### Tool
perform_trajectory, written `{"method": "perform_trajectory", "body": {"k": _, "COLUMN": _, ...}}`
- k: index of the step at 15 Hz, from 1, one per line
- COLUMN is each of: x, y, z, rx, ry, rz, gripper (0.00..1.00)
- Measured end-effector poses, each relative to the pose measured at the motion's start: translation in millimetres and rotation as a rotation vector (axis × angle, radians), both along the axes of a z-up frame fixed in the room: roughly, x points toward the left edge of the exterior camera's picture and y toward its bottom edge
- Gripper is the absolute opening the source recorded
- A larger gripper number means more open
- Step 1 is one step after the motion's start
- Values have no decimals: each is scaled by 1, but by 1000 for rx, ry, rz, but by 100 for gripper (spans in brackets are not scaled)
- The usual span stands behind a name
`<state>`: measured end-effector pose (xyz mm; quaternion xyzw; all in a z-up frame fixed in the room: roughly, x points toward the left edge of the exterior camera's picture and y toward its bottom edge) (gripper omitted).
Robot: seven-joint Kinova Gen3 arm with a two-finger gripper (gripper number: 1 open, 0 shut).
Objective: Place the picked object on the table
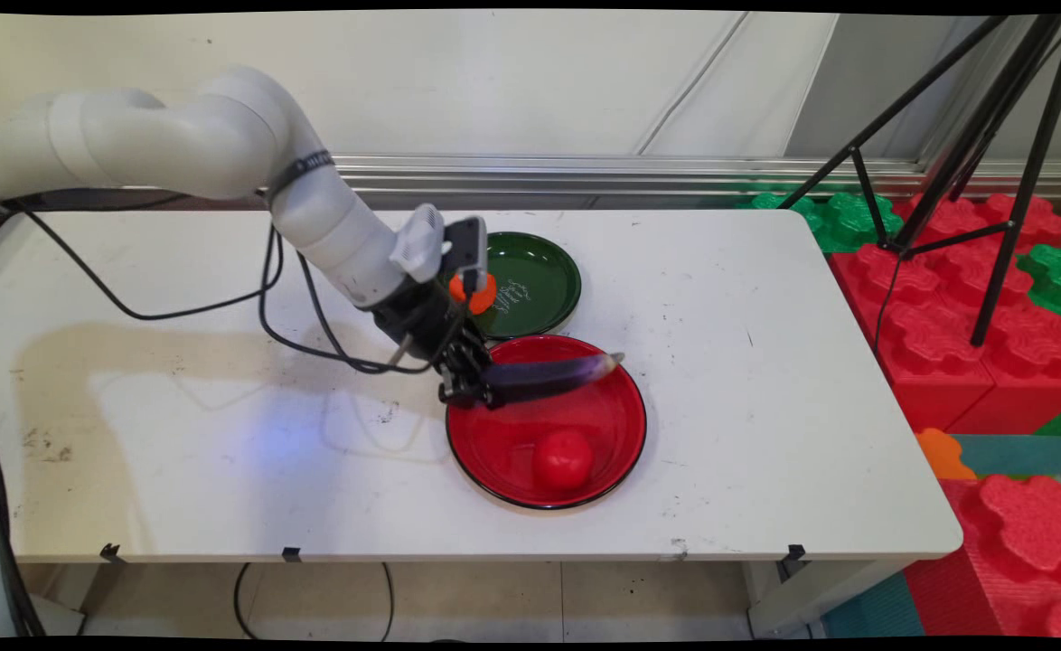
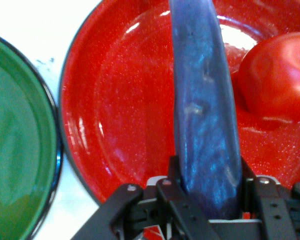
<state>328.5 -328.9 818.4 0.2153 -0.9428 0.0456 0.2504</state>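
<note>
I see my gripper (image 1: 469, 391) clamped on an eggplant (image 1: 556, 372) over the red plate (image 1: 618, 452), tomato (image 1: 563, 459) near.

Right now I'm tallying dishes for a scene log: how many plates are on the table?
2: a red plate under the gripper, and a green plate just behind it, partly hidden by the arm.

green plate (image 1: 530, 285) sitting partly hidden behind the gripper (image 1: 469, 387), eggplant's (image 2: 206, 115) tip running off the hand view's top, tomato (image 2: 277, 80) being cropped at its right edge
</note>
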Motion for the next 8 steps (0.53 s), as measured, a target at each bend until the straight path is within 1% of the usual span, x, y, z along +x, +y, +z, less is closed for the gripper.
{"method": "perform_trajectory", "body": {"k": 1, "x": 5, "y": 3, "z": 10, "rx": -6, "ry": 6, "rz": 2, "gripper": 0}}
{"method": "perform_trajectory", "body": {"k": 5, "x": 20, "y": 11, "z": 32, "rx": -12, "ry": 16, "rz": 2, "gripper": 0}}
{"method": "perform_trajectory", "body": {"k": 8, "x": 42, "y": 23, "z": 51, "rx": -4, "ry": 19, "rz": 12, "gripper": 0}}
